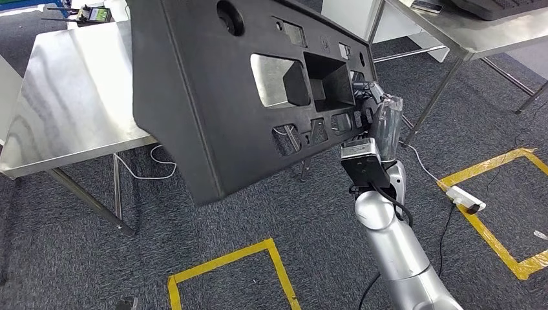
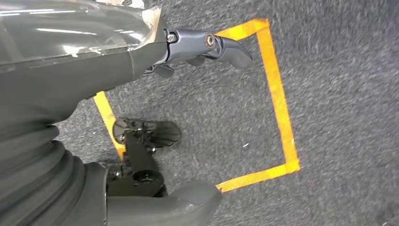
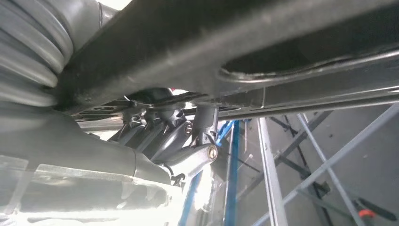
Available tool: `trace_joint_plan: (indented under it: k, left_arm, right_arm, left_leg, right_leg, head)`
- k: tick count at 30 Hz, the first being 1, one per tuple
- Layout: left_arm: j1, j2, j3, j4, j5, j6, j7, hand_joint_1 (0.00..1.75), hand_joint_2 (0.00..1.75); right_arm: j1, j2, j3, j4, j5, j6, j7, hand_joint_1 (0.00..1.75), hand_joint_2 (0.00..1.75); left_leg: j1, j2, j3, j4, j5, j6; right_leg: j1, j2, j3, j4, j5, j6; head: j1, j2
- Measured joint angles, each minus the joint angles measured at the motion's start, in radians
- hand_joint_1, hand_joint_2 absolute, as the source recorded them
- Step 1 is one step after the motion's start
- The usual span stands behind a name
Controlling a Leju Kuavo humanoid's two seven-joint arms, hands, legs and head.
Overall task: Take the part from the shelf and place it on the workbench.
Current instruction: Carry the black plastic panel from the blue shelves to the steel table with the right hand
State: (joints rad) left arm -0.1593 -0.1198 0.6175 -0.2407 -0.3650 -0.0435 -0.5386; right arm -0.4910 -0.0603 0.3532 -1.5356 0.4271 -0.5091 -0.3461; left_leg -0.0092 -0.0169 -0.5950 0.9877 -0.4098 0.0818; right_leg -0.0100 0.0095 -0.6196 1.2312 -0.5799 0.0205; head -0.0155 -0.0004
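Note:
The part is a large black plastic panel with several cut-outs. It hangs tilted in the air, its left end over the right edge of the steel workbench. My right hand grips the panel's right end from below. In the right wrist view its fingers curl up against the underside of the panel. My left hand hangs over the carpet, holding nothing, with its fingers and thumb apart.
A second steel table stands at the back right. Yellow tape squares mark the grey carpet, and a white power strip with cables lies on the right one. A small device sits at the workbench's far end.

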Motion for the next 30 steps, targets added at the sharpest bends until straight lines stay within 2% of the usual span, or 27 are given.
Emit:
trace_joint_plan:
  k: [1, 3, 5, 6, 7, 8, 9, 10, 12, 15, 16, 17, 18, 20, 21, 22, 23, 24, 26, 27, 28, 30]
  left_arm:
    - [0.000, 0.000, 0.001, 0.000, 0.000, 0.000, 0.000, 0.00, 1.75]
    - [0.000, 0.000, 0.001, 0.000, 0.001, 0.000, 0.000, 0.00, 1.75]
    - [0.002, 0.000, 0.005, 0.000, 0.006, 0.001, 0.000, 0.00, 1.75]
    - [0.005, -0.001, 0.008, 0.000, 0.010, 0.002, 0.000, 0.00, 1.75]
    - [0.007, -0.002, 0.012, 0.000, 0.014, 0.003, -0.001, 0.00, 1.75]
    - [0.009, -0.002, 0.015, 0.001, 0.018, 0.003, -0.002, 0.00, 1.75]
    - [0.010, -0.002, 0.017, 0.001, 0.020, 0.003, -0.003, 0.00, 1.75]
    - [0.010, -0.001, 0.019, 0.001, 0.023, 0.004, -0.004, 0.00, 1.75]
    - [0.009, 0.000, 0.023, 0.000, 0.031, 0.005, -0.007, 0.00, 1.75]
    - [0.008, 0.000, 0.035, 0.000, 0.040, 0.007, -0.011, 0.00, 1.75]
    - [0.009, 0.000, 0.038, 0.000, 0.042, 0.008, -0.012, 0.00, 1.75]
    - [0.010, 0.000, 0.040, 0.000, 0.045, 0.010, -0.012, 0.00, 1.75]
    - [0.010, 0.001, 0.040, 0.000, 0.047, 0.011, -0.013, 0.00, 1.75]
    - [0.009, 0.002, 0.042, 0.000, 0.049, 0.014, -0.013, 0.00, 1.75]
    - [0.008, 0.003, 0.043, -0.001, 0.050, 0.014, -0.013, 0.00, 1.75]
    - [0.006, 0.004, 0.045, -0.001, 0.050, 0.014, -0.013, 0.00, 1.75]
    - [0.004, 0.004, 0.046, -0.001, 0.050, 0.015, -0.013, 0.00, 1.75]
    - [0.003, 0.004, 0.047, -0.001, 0.050, 0.015, -0.013, 0.00, 1.75]
    - [0.004, 0.003, 0.050, -0.001, 0.051, 0.015, -0.013, 0.00, 1.75]
    - [0.004, 0.003, 0.052, -0.001, 0.050, 0.016, -0.012, 0.00, 1.75]
    - [0.003, 0.002, 0.054, -0.001, 0.050, 0.017, -0.012, 0.00, 1.75]
    - [0.002, 0.002, 0.056, -0.001, 0.050, 0.021, -0.010, 0.00, 1.75]
  right_arm:
    - [0.001, 0.000, 0.000, 0.000, 0.000, 0.000, -0.001, 1.75, 1.75]
    - [0.002, 0.000, 0.000, 0.000, 0.000, 0.000, -0.001, 1.75, 1.75]
    - [0.004, -0.001, 0.000, 0.003, -0.008, 0.004, -0.004, 1.75, 1.75]
    - [0.004, -0.002, -0.002, 0.006, -0.016, 0.009, -0.008, 1.75, 1.75]
    - [0.004, -0.003, -0.003, 0.011, -0.025, 0.015, -0.012, 1.75, 1.75]
    - [0.003, -0.004, -0.004, 0.016, -0.032, 0.019, -0.016, 1.75, 1.75]
    - [0.001, -0.004, -0.006, 0.020, -0.036, 0.022, -0.017, 1.75, 1.75]
    - [-0.002, -0.003, -0.006, 0.021, -0.037, 0.024, -0.018, 1.75, 1.75]
    - [-0.009, 0.000, -0.007, 0.024, -0.036, 0.024, -0.018, 1.75, 1.75]
    - [-0.021, 0.013, -0.007, 0.031, -0.026, 0.023, -0.018, 1.75, 1.75]
    - [-0.023, 0.016, -0.006, 0.034, -0.023, 0.023, -0.017, 1.75, 1.75]
    - [-0.025, 0.019, -0.006, 0.039, -0.020, 0.023, -0.016, 1.75, 1.75]
    - [-0.026, 0.022, -0.006, 0.043, -0.018, 0.023, -0.015, 1.75, 1.75]
    - [-0.030, 0.029, -0.005, 0.051, -0.016, 0.023, -0.014, 1.75, 1.75]
    - [-0.033, 0.032, -0.005, 0.054, -0.015, 0.023, -0.014, 1.75, 1.75]
    - [-0.036, 0.034, -0.004, 0.057, -0.015, 0.023, -0.014, 1.75, 1.75]
    - [-0.037, 0.035, -0.004, 0.059, -0.015, 0.023, -0.014, 1.75, 1.75]
    - [-0.039, 0.035, -0.004, 0.061, -0.015, 0.023, -0.014, 1.75, 1.75]
    - [-0.040, 0.036, -0.004, 0.063, -0.013, 0.022, -0.014, 1.75, 1.75]
    - [-0.041, 0.037, -0.005, 0.064, -0.010, 0.022, -0.014, 1.75, 1.75]
    - [-0.041, 0.037, -0.006, 0.064, -0.006, 0.022, -0.014, 1.75, 1.75]
    - [-0.035, 0.037, -0.008, 0.065, 0.001, 0.021, -0.014, 1.75, 1.75]
  left_leg:
    - [0.000, -0.001, 0.002, 0.000, -0.003, 0.001]
    - [0.000, -0.001, 0.002, 0.000, -0.004, 0.001]
    - [0.000, -0.004, 0.012, 0.000, -0.014, -0.001]
    - [-0.002, -0.008, 0.029, 0.003, -0.030, -0.006]
    - [-0.004, -0.011, 0.046, 0.005, -0.050, -0.014]
    - [-0.005, -0.013, 0.062, 0.010, -0.067, -0.023]
    - [-0.007, -0.014, 0.073, 0.017, -0.080, -0.031]
    - [-0.007, -0.013, 0.073, 0.025, -0.085, -0.036]
    - [-0.003, -0.006, 0.046, 0.078, -0.096, -0.047]
    - [0.011, 0.007, -0.064, 0.229, -0.151, -0.069]
    - [0.015, 0.009, -0.096, 0.258, -0.160, -0.073]
    - [0.017, 0.011, -0.114, 0.259, -0.149, -0.075]
    - [0.019, 0.014, -0.114, 0.226, -0.117, -0.075]
    - [0.017, 0.032, -0.077, 0.103, -0.026, -0.068]
    - [0.011, 0.044, -0.060, 0.054, -0.004, -0.063]
    - [0.005, 0.054, -0.049, 0.025, 0.006, -0.056]
    - [-0.001, 0.057, -0.046, 0.019, 0.001, -0.051]
    - [-0.005, 0.052, -0.045, 0.017, -0.001, -0.045]
    - [0.000, 0.037, -0.032, 0.007, 0.009, -0.033]
    - [0.002, 0.031, -0.026, 0.001, 0.012, -0.028]
    - [0.005, 0.025, -0.020, -0.004, 0.014, -0.023]
    - [0.003, 0.009, -0.018, -0.004, 0.012, -0.017]
  right_leg:
    - [0.000, 0.000, -0.020, 0.026, -0.011, -0.002]
    - [-0.001, 0.000, -0.031, 0.038, -0.017, -0.003]
    - [-0.001, 0.000, -0.053, 0.035, -0.022, 0.003]
    - [-0.001, -0.002, -0.054, -0.031, 0.025, 0.015]
    - [0.001, -0.004, -0.049, -0.099, 0.075, 0.017]
    - [0.002, -0.006, -0.035, -0.172, 0.129, 0.015]
    - [0.001, -0.007, -0.017, -0.228, 0.175, 0.006]
    - [-0.001, -0.008, -0.006, -0.228, 0.175, -0.010]
    - [-0.011, -0.008, 0.008, -0.229, 0.169, -0.023]
    - [-0.011, -0.010, 0.020, -0.230, 0.156, -0.032]
    - [-0.010, -0.010, 0.024, -0.229, 0.151, -0.033]
    - [-0.010, -0.012, 0.030, -0.229, 0.145, -0.033]
    - [-0.010, -0.014, 0.039, -0.229, 0.139, -0.031]
    - [-0.009, -0.022, 0.058, -0.231, 0.125, -0.027]
    - [-0.008, -0.027, 0.066, -0.232, 0.120, -0.024]
    - [-0.006, -0.032, 0.070, -0.234, 0.115, -0.020]
    - [-0.004, -0.039, 0.073, -0.236, 0.111, -0.015]
    - [-0.002, -0.046, 0.075, -0.237, 0.107, -0.009]
    - [0.003, -0.052, 0.075, -0.228, 0.093, 0.002]
    - [0.004, -0.047, 0.064, -0.203, 0.080, 0.002]
    - [0.004, -0.038, 0.041, -0.156, 0.059, 0.000]
    - [0.001, -0.022, -0.031, -0.023, 0.012, -0.006]
  head:
    - [0.000, 0.000]
    - [0.000, 0.000]
    - [0.000, 0.000]
    - [0.001, 0.000]
    - [0.000, 0.000]
    - [0.001, 0.000]
    - [0.001, 0.000]
    - [0.001, 0.000]
    - [-0.003, 0.000]
    - [-0.010, 0.000]
    - [-0.010, 0.000]
    - [-0.010, 0.000]
    - [-0.010, 0.000]
    - [-0.010, 0.000]
    - [-0.010, 0.000]
    - [-0.009, 0.000]
    - [-0.009, 0.000]
    - [-0.009, 0.000]
    - [-0.008, 0.000]
    - [-0.007, 0.000]
    - [-0.006, 0.000]
    - [-0.004, 0.000]
